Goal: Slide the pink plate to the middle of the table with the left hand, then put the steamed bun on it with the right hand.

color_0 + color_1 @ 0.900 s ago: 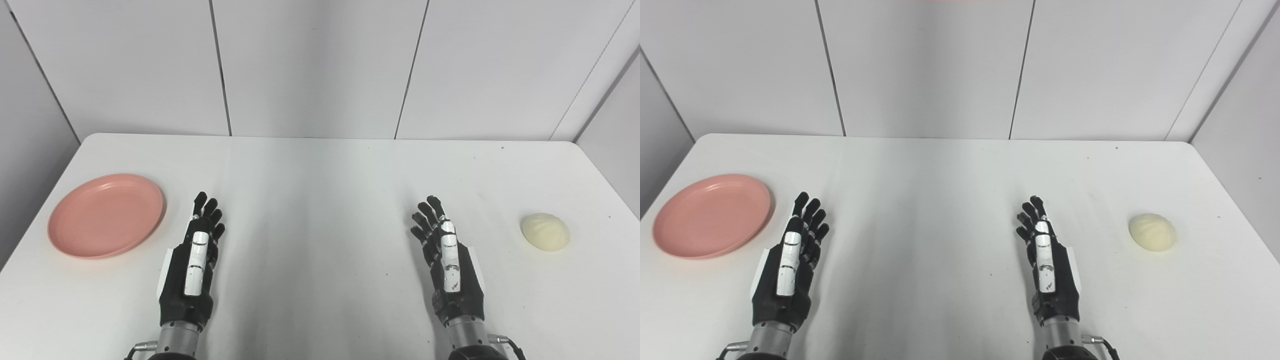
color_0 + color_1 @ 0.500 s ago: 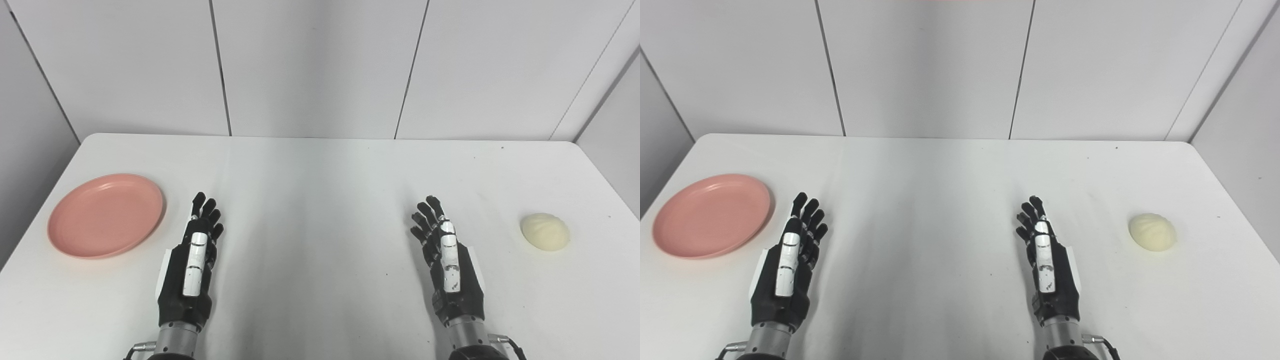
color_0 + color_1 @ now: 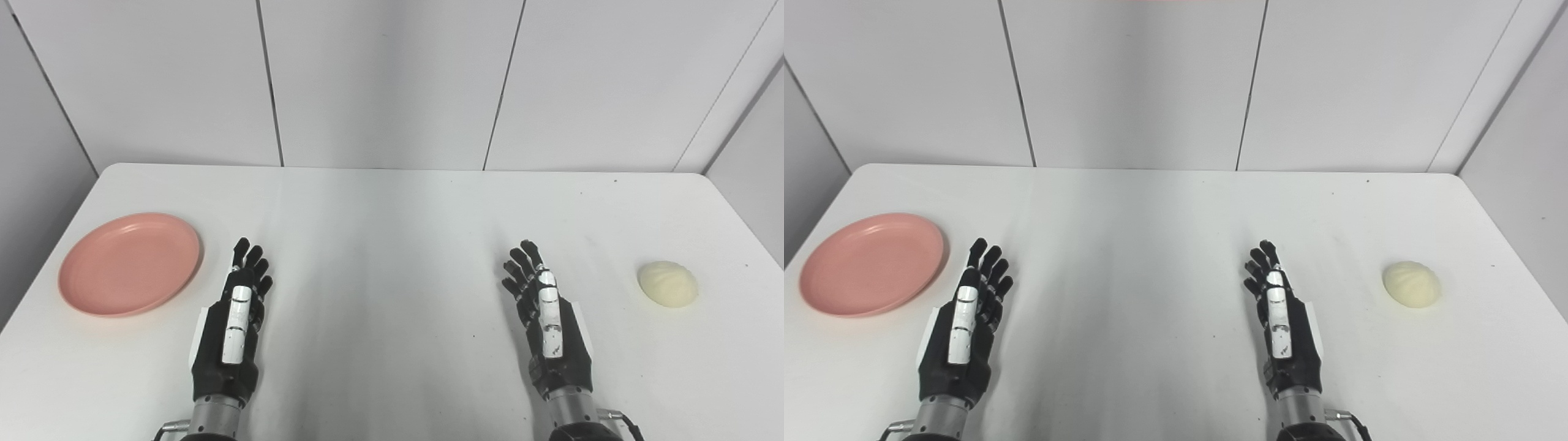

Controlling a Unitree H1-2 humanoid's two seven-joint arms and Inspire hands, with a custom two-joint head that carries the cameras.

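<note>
Lighting: bright, even, diffuse — from overhead. Shadows: faint, soft, under both hands. Glare: mild sheen streaking the table (image 3: 392, 245) centre. Focus: sharp throughout — no motion blur. Distortion: wall seams splay outward toward the edges.

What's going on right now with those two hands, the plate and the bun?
Left hand open, beside pink plate, not touching. Right hand open, short of steamed bun. Plate at table's left side, bun at right. Nothing between.
</note>
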